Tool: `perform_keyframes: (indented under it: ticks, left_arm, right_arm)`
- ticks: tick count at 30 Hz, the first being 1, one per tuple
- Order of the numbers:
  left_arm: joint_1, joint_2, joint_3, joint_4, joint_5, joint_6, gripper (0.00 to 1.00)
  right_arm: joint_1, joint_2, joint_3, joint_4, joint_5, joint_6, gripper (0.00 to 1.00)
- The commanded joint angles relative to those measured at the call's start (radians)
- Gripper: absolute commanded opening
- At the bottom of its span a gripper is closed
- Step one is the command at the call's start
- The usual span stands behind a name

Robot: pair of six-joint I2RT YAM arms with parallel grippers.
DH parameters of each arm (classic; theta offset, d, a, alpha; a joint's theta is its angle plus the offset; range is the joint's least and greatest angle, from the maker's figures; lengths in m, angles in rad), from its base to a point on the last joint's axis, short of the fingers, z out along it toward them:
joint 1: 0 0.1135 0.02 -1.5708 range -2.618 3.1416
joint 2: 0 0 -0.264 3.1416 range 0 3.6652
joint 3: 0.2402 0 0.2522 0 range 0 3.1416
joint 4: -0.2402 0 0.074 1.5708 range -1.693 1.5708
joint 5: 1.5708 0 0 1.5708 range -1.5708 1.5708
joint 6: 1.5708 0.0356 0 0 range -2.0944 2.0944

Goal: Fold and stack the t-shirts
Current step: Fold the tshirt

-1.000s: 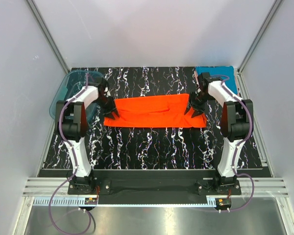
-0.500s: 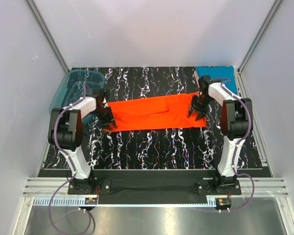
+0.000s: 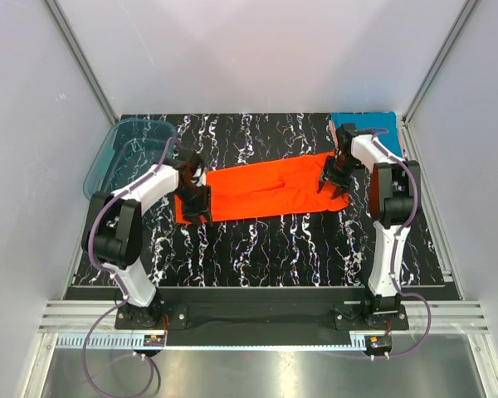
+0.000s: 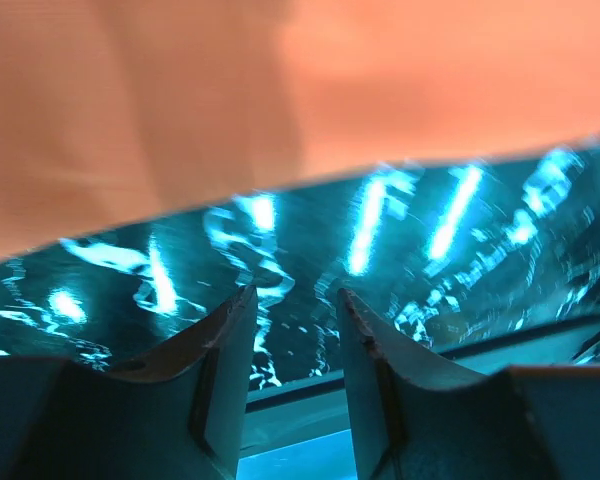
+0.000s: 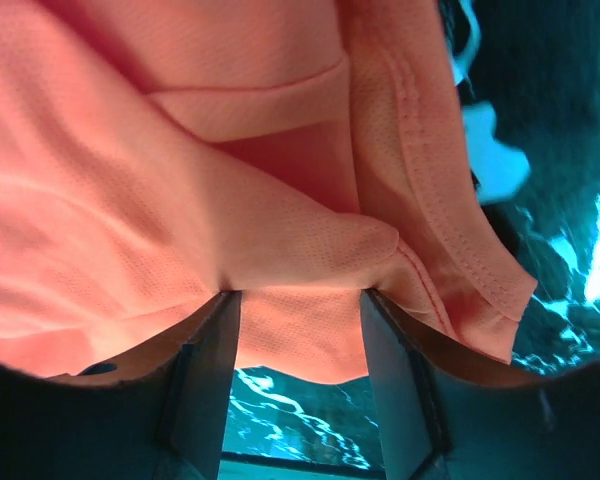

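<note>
Fingers [image 4: 220, 370] of the left gripper [image 4: 293, 296] stand apart, empty, at the 9 o'clock end of the orange-red t-shirt [image 3: 261, 189] spread on the table [image 3: 266, 240]. At its 3 o'clock end the right gripper [image 5: 298, 296] is parted too, cloth bunched against its tips.

Rumpled orange t-shirt [image 5: 170, 190], parted pincer [image 5: 300, 298], marbled table [image 5: 578, 262]

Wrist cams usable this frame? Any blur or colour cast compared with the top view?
Left wrist: blurred, the orange-red t-shirt soft, the white veins of the table smeared, teal cast. Right wrist: sharp, weave and hem stitching readable, same teal cast on the table. Top external: evenly lit, crisp, table reads black.
</note>
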Motion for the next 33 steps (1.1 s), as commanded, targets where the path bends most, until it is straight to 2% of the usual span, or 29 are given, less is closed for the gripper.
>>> perform_keyframes:
  ticks: [1, 6, 9, 10, 13, 15, 17, 21, 25, 27, 33]
  left_arm:
    - [-0.040, -0.111, 0.075, -0.033, 0.013, 0.085, 0.43]
    - [-0.043, -0.217, 0.139, -0.019, -0.032, 0.098, 0.43]
    - [-0.041, -0.221, 0.187, -0.001, -0.074, 0.090, 0.44]
    - [-0.041, -0.203, 0.199, 0.007, -0.081, 0.088, 0.44]
    - [-0.043, -0.105, 0.258, 0.030, -0.078, 0.108, 0.46]
    - [-0.043, -0.048, 0.313, 0.057, -0.078, 0.119, 0.46]
    - [-0.045, 0.034, 0.378, 0.071, -0.101, 0.125, 0.47]
    - [-0.046, 0.185, 0.529, 0.041, -0.221, 0.111, 0.47]
    - [-0.048, 0.351, 0.690, -0.082, -0.329, 0.084, 0.43]
    - [-0.058, 0.403, 0.722, -0.126, -0.381, 0.079, 0.42]
    - [-0.077, 0.418, 0.666, -0.148, -0.464, 0.069, 0.43]
  right_arm:
    - [0.002, 0.047, 0.097, 0.025, -0.032, 0.036, 0.59]
    - [0.022, 0.160, 0.237, 0.051, -0.049, 0.019, 0.59]
    - [0.035, 0.255, 0.413, 0.011, -0.083, 0.027, 0.59]
    - [0.034, 0.275, 0.524, -0.015, -0.093, 0.031, 0.60]
    - [0.036, 0.285, 0.684, -0.104, -0.118, 0.056, 0.61]
    - [0.036, 0.215, 0.694, -0.118, -0.109, 0.065, 0.67]
    - [0.034, 0.153, 0.645, -0.122, -0.092, 0.074, 0.75]
    - [0.034, -0.021, 0.471, -0.109, -0.092, 0.073, 0.76]
    - [0.034, -0.146, 0.186, -0.027, -0.109, 0.102, 0.75]
    - [0.034, -0.189, 0.080, 0.028, -0.107, 0.137, 0.75]
    - [0.036, -0.197, -0.050, 0.129, -0.153, 0.261, 0.75]
